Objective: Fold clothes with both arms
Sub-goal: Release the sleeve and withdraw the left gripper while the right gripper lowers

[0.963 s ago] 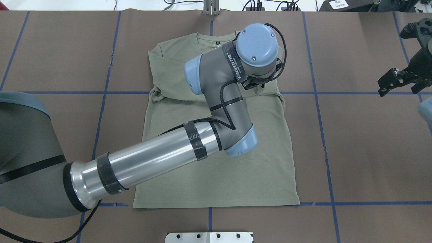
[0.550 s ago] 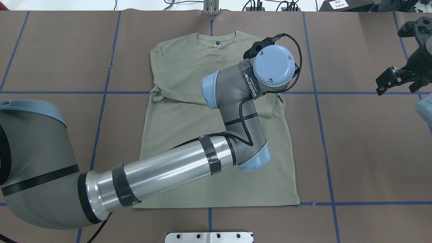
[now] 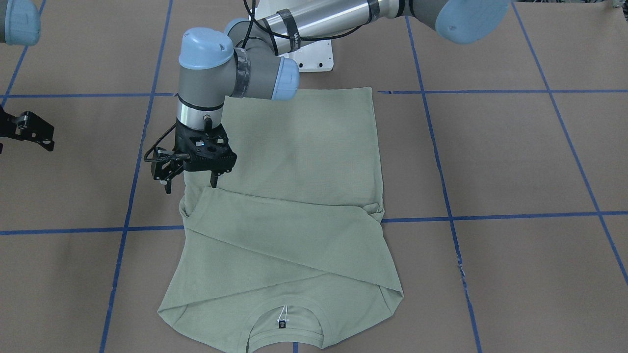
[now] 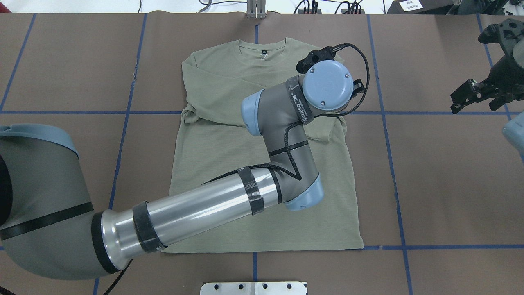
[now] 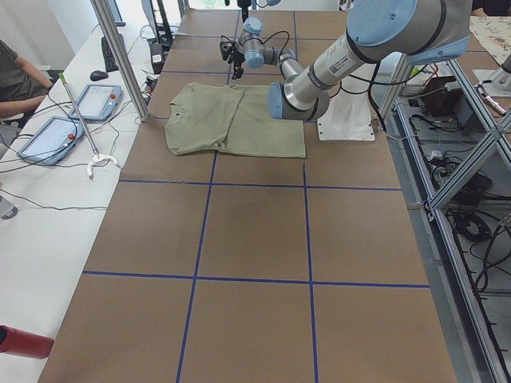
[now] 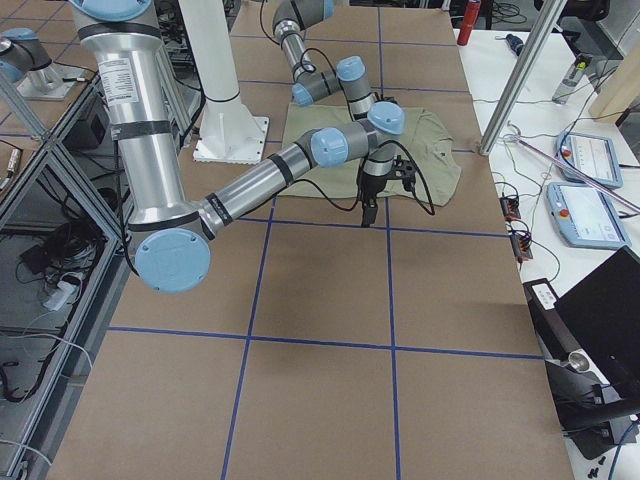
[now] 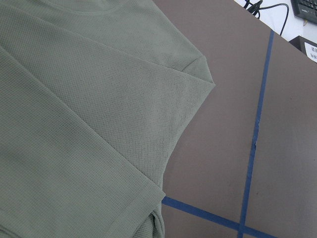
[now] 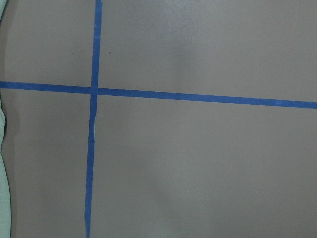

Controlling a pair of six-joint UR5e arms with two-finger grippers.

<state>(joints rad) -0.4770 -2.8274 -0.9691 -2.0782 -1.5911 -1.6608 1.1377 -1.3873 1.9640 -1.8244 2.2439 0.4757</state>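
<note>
The clothes are one sage-green shirt (image 4: 204, 155) lying flat, neck away from the robot, with both sleeves folded across the chest (image 3: 294, 147). My left arm (image 4: 196, 209) reaches over it. The left gripper (image 3: 190, 186) hangs open and empty just above the shirt's edge, where the sleeve fold (image 7: 74, 124) starts; in the overhead view the wrist hides most of it. My right gripper (image 4: 477, 96) hovers off the cloth at the table's right side, fingers spread, holding nothing. The right wrist view shows only a sliver of cloth at its left edge.
Blue tape lines (image 4: 385, 123) grid the brown table. The white base plate (image 4: 254, 288) sits at the near edge. Beyond the far edge, a side table holds teach pendants (image 5: 97, 101), cables and a red bottle (image 5: 24, 341); a person (image 5: 16, 76) sits there.
My left wrist shifted slightly rightward near the shirt's right edge. The right gripper drifted slightly up and left at the view's edge.
</note>
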